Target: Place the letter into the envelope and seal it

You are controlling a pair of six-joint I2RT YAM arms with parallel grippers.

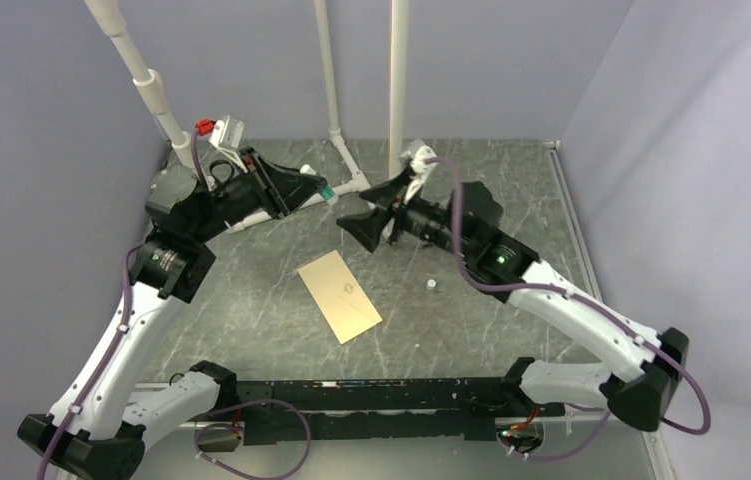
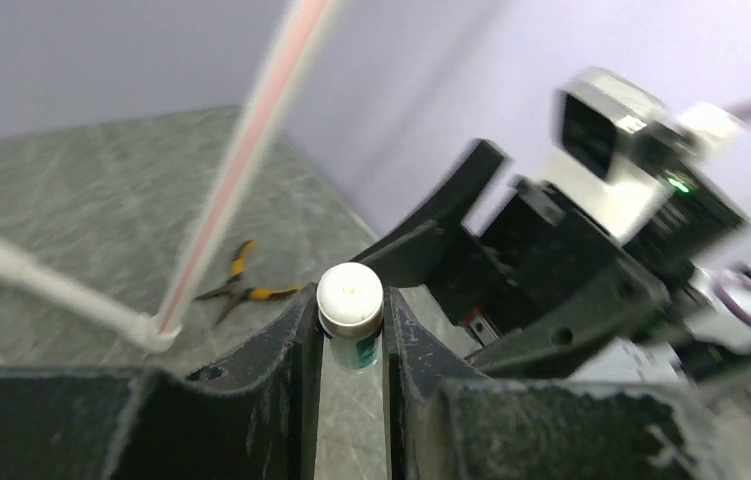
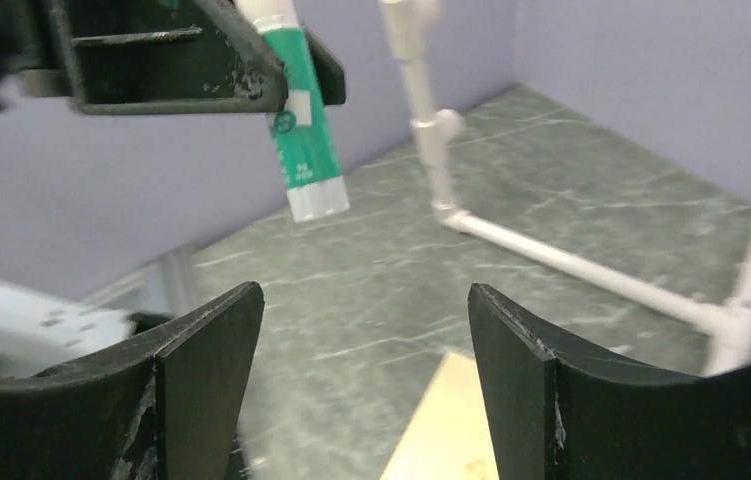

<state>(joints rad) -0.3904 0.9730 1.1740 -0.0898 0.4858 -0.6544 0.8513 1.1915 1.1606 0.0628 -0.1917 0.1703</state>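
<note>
The plain tan envelope (image 1: 339, 296) lies flat on the table in the middle; its corner shows low in the right wrist view (image 3: 446, 430). The letter is not in view. My left gripper (image 1: 323, 190) is shut on a green and white glue stick (image 2: 351, 305), held above the table at the back. The stick hangs from the left gripper's fingers (image 3: 181, 60) in the right wrist view (image 3: 303, 130). My right gripper (image 1: 364, 226) is open and empty, just right of the stick and facing it, its jaws wide apart (image 3: 363, 300).
A white pipe frame (image 1: 341, 150) stands at the back and runs along the table (image 3: 551, 255). Yellow-handled pliers (image 2: 241, 285) lie by the frame's foot. A small white cap-like piece (image 1: 432, 285) lies right of the envelope. Purple walls close in on three sides.
</note>
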